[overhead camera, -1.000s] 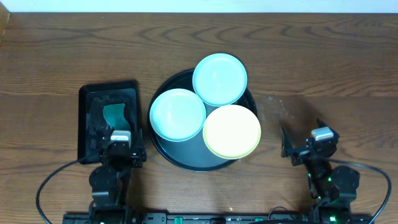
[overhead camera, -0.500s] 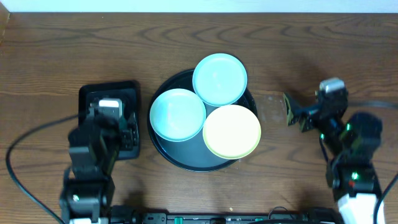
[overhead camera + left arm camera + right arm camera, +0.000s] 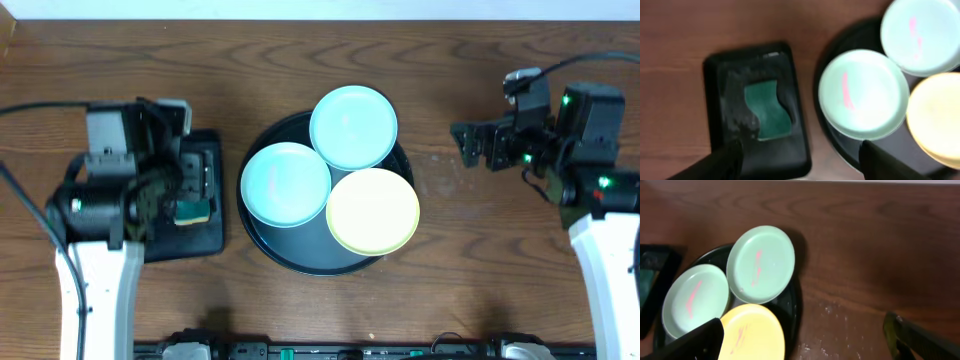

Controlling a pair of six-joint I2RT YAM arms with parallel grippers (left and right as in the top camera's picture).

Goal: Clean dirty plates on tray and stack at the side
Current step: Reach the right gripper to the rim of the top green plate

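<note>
Plates [image 3: 285, 183] on tray [image 3: 295, 250]; sponge [image 3: 767, 111] alongside

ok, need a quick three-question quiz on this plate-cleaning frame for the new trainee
1. Multiple choice: how many plates sit on the round black tray? A two, B three, C four.
2. True or false: the green sponge lies in the small rectangular tray, apart from the plates.
3. Short answer: what colour are the smears on the plates?

Key: 1 B. 2 true. 3 pink.
</note>
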